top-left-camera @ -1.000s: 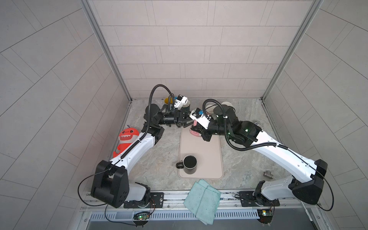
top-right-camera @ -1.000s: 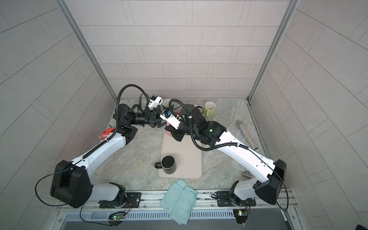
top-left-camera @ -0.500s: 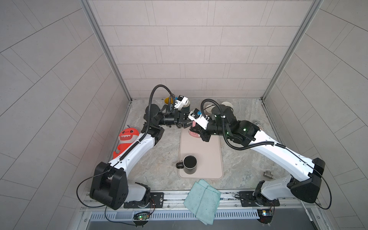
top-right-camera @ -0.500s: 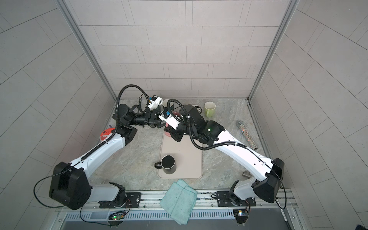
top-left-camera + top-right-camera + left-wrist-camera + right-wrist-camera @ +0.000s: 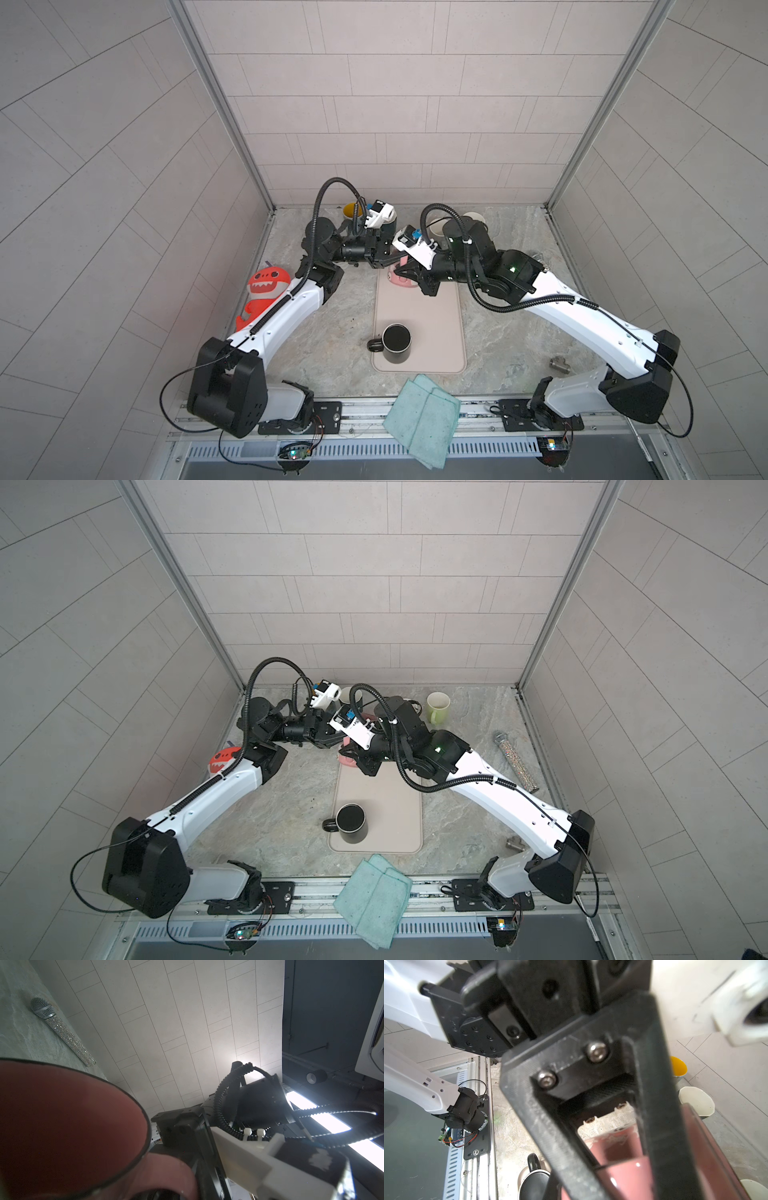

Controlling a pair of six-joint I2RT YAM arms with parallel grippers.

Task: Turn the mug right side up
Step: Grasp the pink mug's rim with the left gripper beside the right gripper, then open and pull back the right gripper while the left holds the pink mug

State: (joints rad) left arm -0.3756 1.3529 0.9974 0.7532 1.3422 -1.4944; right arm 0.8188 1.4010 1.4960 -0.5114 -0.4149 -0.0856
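Pink mug (image 5: 398, 281) over the mat (image 5: 428, 328) edge, fingers of left gripper (image 5: 387, 262) and right gripper (image 5: 409, 275) clamped on it

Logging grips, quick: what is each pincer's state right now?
Left pincer: closed, apparently on the pink mug.
Right pincer: closed, holding the pink mug.

Robotics lab cell: tiled panel walls (image 5: 415, 104), rail-mounted twin arms (image 5: 282, 316), stone-look bench (image 5: 332, 332).
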